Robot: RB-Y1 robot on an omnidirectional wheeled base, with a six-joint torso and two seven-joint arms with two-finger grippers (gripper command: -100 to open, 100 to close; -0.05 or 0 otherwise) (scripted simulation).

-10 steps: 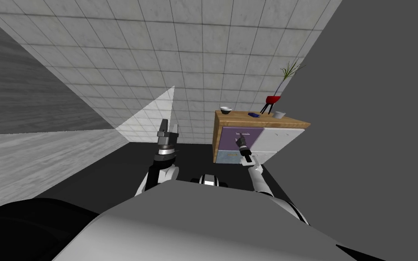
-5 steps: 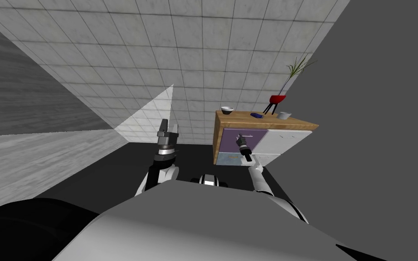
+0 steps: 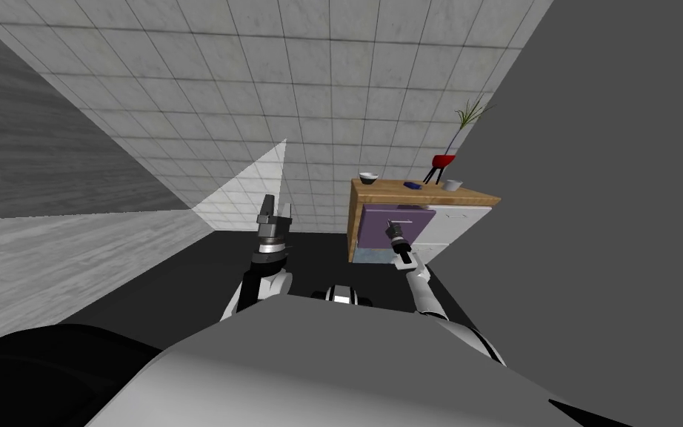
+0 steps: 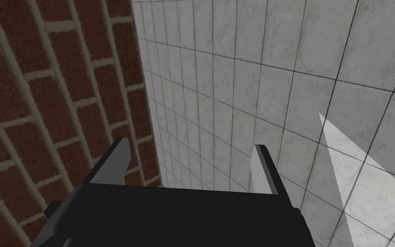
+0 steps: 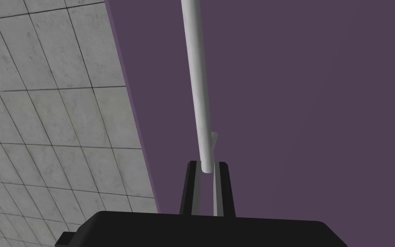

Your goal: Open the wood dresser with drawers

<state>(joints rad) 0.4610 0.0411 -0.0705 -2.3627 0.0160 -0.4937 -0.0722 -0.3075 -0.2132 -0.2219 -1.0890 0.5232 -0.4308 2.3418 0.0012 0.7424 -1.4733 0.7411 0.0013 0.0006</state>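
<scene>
One wood-topped dresser (image 3: 421, 195) stands far right, its one purple drawer (image 3: 377, 226) jutting out; the right gripper (image 5: 206, 171) pinches the white bar handle (image 5: 197, 85) between two fingers; the left gripper (image 4: 190, 158) holds two fingers spread; two bowls (image 3: 368, 178) and one red planter (image 3: 443, 160) sit on top.

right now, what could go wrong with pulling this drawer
1. The right gripper clamps the handle at its very tip, so it may slip off under load.
2. Pulling from one end could skew the purple drawer and jam it.
3. A jerk could topple the red planter, which stands on thin legs on the dresser top.
</scene>
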